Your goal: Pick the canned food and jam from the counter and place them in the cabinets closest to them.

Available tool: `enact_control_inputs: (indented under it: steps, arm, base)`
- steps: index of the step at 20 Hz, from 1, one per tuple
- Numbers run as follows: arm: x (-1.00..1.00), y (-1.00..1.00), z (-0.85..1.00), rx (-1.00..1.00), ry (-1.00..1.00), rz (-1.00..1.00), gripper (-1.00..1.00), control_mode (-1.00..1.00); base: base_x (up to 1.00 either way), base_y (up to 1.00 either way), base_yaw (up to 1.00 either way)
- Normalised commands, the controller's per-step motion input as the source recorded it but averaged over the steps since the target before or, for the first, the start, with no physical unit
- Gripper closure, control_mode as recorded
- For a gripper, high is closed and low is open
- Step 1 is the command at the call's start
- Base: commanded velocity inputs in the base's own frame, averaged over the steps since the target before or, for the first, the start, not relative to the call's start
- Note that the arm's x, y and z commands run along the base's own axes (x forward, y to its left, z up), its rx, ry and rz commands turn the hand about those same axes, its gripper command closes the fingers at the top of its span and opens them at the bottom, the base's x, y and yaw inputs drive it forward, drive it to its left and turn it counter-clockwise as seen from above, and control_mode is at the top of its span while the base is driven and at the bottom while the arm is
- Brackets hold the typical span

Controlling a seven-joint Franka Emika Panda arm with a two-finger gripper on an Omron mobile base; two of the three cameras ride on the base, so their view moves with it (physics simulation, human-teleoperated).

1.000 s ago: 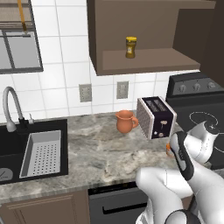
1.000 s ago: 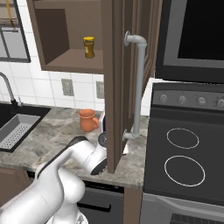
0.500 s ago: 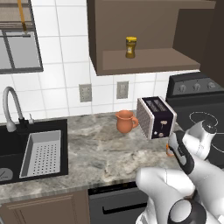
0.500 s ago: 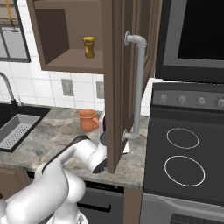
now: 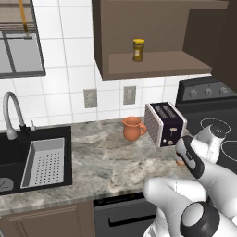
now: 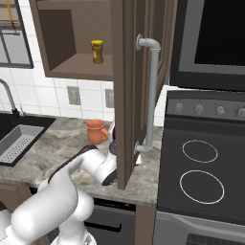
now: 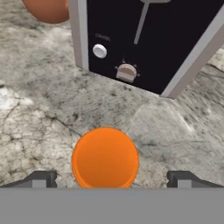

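The jam (image 7: 105, 158) is a squat orange jar standing on the marbled counter (image 7: 39, 109), just in front of the toaster. My gripper (image 7: 111, 179) hangs over it, open, with one dark fingertip (image 7: 39, 178) wide on each side and neither touching the jar. From the left base view a sliver of the jam (image 5: 179, 161) peeks out beside my dark wrist. The wall cabinet (image 5: 152, 65) above stands open, its door (image 6: 127, 95) swung out. The canned food is out of view.
The toaster (image 5: 164, 124) and a terracotta jug (image 5: 132, 128) stand close behind the jam. A taller amber jar (image 5: 138, 50) sits on the cabinet shelf. The sink (image 5: 28, 162) lies left and the stove (image 6: 201, 172) right. The open door hangs over the counter edge.
My arm has shifted slightly, the elbow rising a little, while the hand stays over the jam. The jaws stay open and nothing on the counter has moved.
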Motion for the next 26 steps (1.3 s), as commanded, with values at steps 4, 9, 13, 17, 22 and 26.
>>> enact_control_inputs:
  steps: [4,9,13,17,22,26]
  arm:
    - [0.0,0.0,0.0,0.0,0.0,0.0,-1.0,-1.0]
    - [0.0,0.0,-0.1,0.0,0.0,0.0,-1.0,-1.0]
    - [0.0,0.02,-0.2,0.0,0.0,0.0,-1.0,-1.0]
    - [0.0,0.03,-0.23,0.0,0.02,0.0,-1.0,-1.0]
    - [0.0,0.04,-0.21,0.0,0.01,0.0,-1.0,-1.0]
    - [0.0,0.05,-0.18,0.0,0.02,0.0,-1.0,-1.0]
  base:
    - [0.0,0.0,0.0]
    - [0.0,0.0,0.0]
    - [0.0,0.0,0.0]
    - [0.0,0.0,0.0]
    - [0.0,0.0,0.0]
    - [0.0,0.0,0.0]
